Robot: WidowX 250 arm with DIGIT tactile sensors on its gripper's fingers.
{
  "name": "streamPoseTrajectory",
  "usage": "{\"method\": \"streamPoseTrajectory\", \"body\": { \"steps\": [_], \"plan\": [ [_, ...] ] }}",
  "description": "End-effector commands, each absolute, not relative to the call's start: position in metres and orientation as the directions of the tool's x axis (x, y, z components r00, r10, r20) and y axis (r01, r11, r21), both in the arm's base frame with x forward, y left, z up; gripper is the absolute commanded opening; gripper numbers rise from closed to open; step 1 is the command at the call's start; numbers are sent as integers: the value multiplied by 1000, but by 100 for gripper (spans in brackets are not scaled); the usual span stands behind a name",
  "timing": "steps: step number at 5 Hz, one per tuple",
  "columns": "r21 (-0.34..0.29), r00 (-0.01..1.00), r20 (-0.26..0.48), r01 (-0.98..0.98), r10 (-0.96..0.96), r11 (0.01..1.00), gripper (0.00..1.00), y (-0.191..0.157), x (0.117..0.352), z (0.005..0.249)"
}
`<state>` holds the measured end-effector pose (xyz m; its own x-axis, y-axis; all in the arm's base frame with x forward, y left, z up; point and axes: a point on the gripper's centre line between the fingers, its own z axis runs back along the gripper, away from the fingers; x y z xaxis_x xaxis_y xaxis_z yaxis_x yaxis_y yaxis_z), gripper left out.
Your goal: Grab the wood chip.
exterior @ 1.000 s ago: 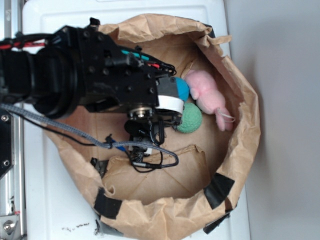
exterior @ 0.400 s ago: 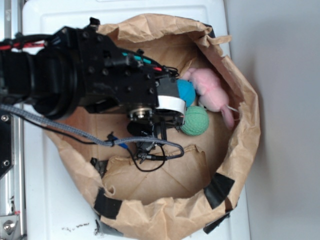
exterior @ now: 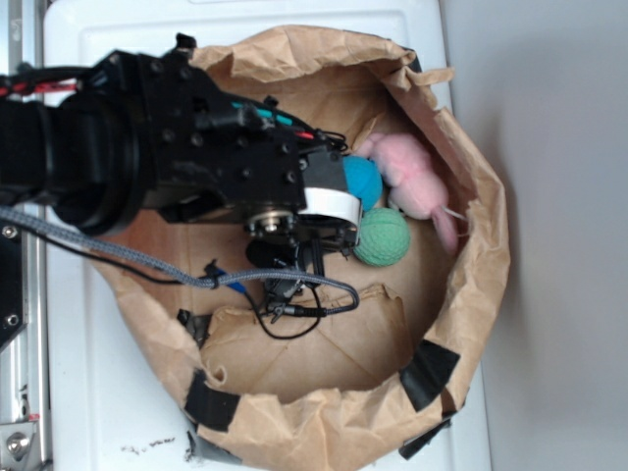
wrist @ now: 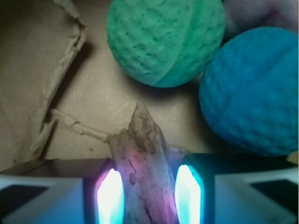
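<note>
Wrist view: the wood chip lies on the brown paper floor between the fingers of the gripper, jaws narrowed to about its width so a short close should pinch it. Contact on either side cannot be told, as glare hides the edges. The green ball and the blue ball sit just beyond its tip, apart from it.
</note>
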<state>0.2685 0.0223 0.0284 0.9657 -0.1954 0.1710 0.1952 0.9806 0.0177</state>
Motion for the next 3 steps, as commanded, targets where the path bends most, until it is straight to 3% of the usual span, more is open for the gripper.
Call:
{"method": "streamPoseTrajectory", "body": {
  "steps": [1,2,3],
  "plan": [
    [6,941,305,149,-144,989,0,48,241,109],
    [-59,937,317,174,-146,983,0,57,227,135],
    [-87,944,290,192,-160,978,0,62,229,138]
  ]
}}
